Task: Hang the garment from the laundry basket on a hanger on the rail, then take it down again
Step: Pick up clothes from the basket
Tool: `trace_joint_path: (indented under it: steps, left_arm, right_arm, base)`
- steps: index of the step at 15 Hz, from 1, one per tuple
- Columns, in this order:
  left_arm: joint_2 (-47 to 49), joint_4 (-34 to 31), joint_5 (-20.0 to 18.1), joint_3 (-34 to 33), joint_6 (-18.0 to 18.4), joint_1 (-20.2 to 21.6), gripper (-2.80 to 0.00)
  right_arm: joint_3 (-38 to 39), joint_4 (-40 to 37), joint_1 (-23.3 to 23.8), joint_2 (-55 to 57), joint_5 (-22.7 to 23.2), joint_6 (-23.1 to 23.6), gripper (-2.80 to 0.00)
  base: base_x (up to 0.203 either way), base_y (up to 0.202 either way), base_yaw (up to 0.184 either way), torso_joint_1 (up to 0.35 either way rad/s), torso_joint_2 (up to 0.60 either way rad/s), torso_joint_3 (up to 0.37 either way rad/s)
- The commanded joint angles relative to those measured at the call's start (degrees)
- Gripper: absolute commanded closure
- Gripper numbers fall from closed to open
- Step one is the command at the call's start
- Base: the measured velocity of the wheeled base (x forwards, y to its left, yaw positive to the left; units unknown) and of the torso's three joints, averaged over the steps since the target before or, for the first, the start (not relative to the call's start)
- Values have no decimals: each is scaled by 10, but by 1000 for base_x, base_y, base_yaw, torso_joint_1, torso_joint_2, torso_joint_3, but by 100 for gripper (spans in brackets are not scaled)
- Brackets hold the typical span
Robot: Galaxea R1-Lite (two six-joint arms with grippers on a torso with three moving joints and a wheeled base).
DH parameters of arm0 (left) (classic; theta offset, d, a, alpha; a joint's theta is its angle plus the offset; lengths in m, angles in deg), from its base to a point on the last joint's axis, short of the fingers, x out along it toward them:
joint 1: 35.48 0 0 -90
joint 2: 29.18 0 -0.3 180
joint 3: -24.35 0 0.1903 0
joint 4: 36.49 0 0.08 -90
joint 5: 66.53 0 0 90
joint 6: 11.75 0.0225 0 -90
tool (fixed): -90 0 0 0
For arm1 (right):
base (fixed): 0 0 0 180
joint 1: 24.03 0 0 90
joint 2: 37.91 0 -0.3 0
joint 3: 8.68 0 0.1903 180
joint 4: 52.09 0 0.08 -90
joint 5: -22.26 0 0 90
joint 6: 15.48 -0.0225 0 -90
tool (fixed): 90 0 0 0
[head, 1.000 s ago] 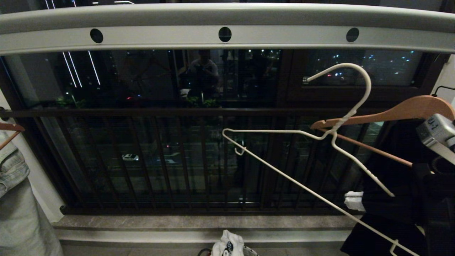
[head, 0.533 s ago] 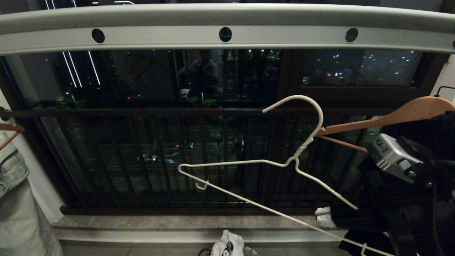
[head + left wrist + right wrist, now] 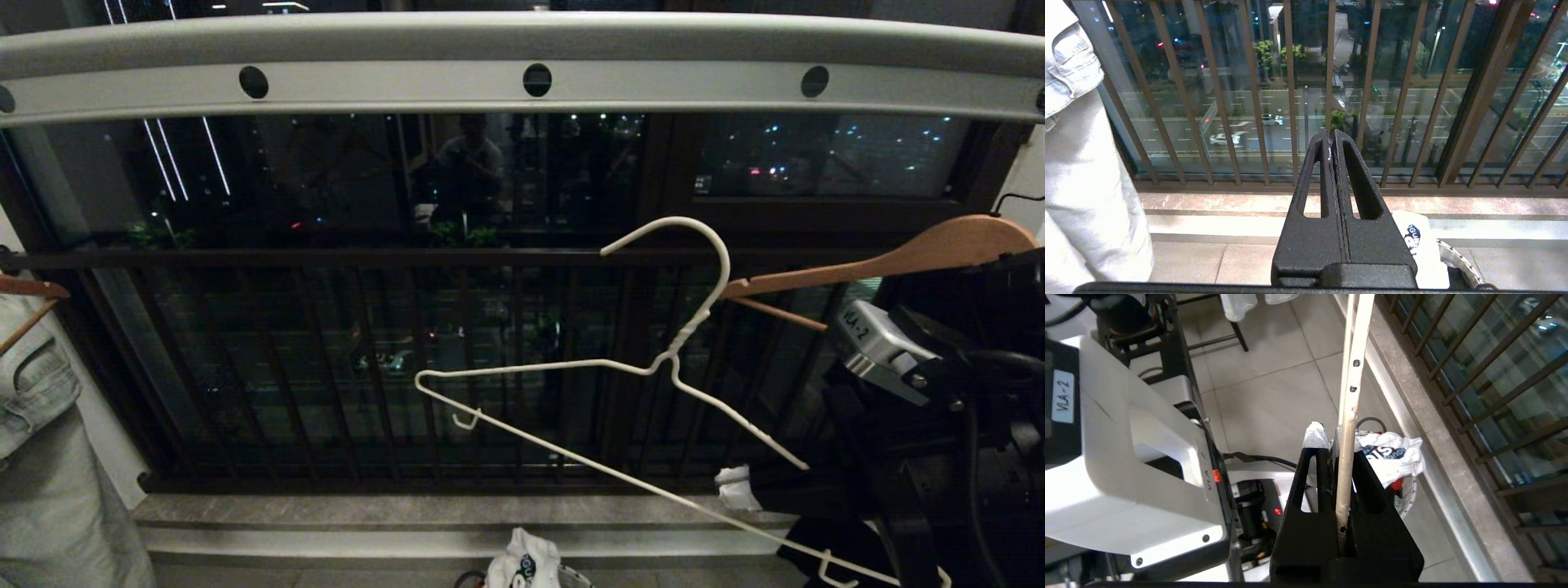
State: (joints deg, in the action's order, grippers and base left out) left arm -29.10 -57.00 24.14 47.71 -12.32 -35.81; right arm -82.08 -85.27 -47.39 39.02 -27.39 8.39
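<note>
In the head view, the task is judged to be at an early stage: the hanger (image 3: 653, 371), a thin white wire one with a twisted neck, is held off the rail (image 3: 522, 61), well below it and tilted, its hook (image 3: 694, 237) free in the air and no cloth on it. The garment (image 3: 522, 563) is seen bunched in the laundry basket (image 3: 575, 578) on the floor, far below the hook, so dressing the hanger, hooking it onto the rail and taking it down again are all left to do. A brown wooden hanger (image 3: 898, 257) is seen at the right, beside the wire one. In the left wrist view, the left gripper (image 3: 1332, 143) is shown with its jaws pressed together on nothing, pointed at the balcony bars, with a corner of the white printed garment and the basket's woven rim (image 3: 1457, 261) just beside and below the jaws. In the right wrist view, the right gripper (image 3: 1336, 457) is shown with its jaws clamped on one white arm of the hanger, which runs straight out beyond the fingertips; past and below the jaws the crumpled white garment with blue lettering is seen in the basket, a scrap of red cloth (image 3: 1396, 482) under it.
</note>
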Motion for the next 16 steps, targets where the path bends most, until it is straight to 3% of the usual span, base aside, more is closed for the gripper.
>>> trace_joint_path:
  steps: [1, 16]
  left_arm:
    - [0, 0, 0, -9, 0, 0, 0]
    - [0, 0, 0, -9, 0, 0, 0]
  right_arm:
    - [-6, 0, 7, 3, 15, -7, 0]
    - [11, 11, 11, -16, 13, -4, 0]
  base:
    - [0, 0, 0, 0, 0, 0]
    - [0, 0, 0, 0, 0, 0]
